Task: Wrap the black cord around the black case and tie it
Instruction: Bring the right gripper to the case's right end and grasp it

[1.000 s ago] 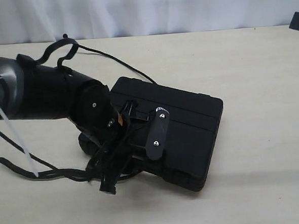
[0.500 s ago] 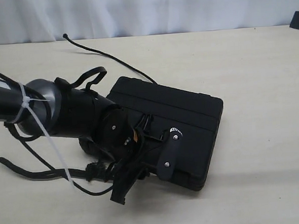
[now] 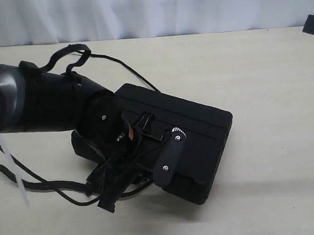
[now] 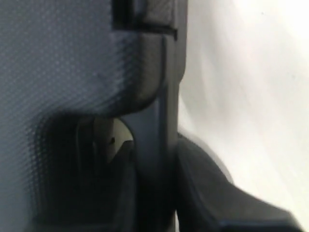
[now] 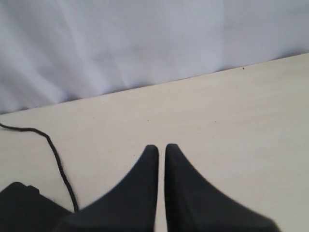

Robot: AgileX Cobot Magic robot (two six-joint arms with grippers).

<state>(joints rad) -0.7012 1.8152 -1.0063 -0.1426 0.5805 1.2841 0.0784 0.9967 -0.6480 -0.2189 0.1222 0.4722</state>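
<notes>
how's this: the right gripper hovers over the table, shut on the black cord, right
No: the right gripper does hover over the table, but it is shut on nothing. The right wrist view shows the black cord lying on the table, apart from it.

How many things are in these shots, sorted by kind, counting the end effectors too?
Black case: 1
Black cord: 1
End effectors: 2, the left end effector and the right end effector
Total: 4
</notes>
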